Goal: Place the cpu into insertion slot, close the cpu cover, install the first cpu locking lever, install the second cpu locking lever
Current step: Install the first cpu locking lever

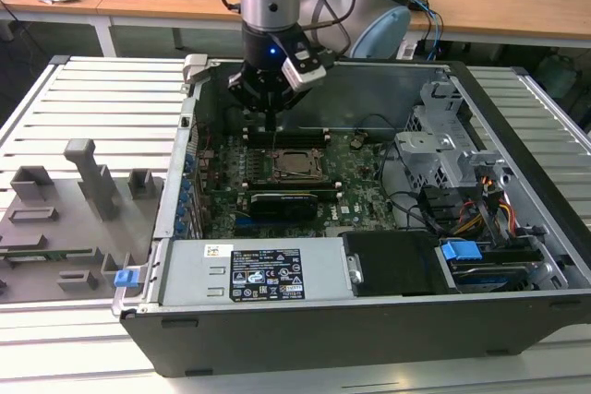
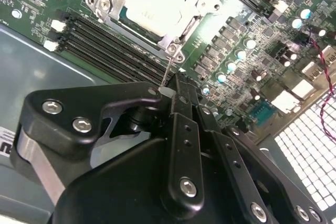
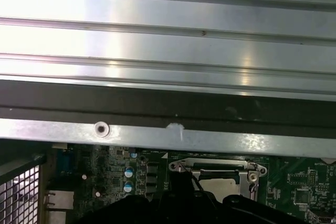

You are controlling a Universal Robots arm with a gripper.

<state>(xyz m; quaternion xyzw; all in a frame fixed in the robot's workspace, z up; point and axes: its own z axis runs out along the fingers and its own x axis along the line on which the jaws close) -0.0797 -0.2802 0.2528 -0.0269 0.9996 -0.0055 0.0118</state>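
Note:
The cpu lies flat in the insertion slot on the green motherboard, its pale top showing. The silvery cpu cover is down over it, framing the chip. A thin wire locking lever rises from the socket's corner up to my gripper, whose black fingers are shut on the lever's end. In the exterior view my gripper hangs just behind the socket, with the lever a fine line below it. The first wrist view has the cover and cpu beyond the case wall.
Black memory slots run beside the socket. A black expansion card lies in front of it, then the power supply. A drive cage and cables fill the exterior view's right. A grey fixture tray sits outside the case.

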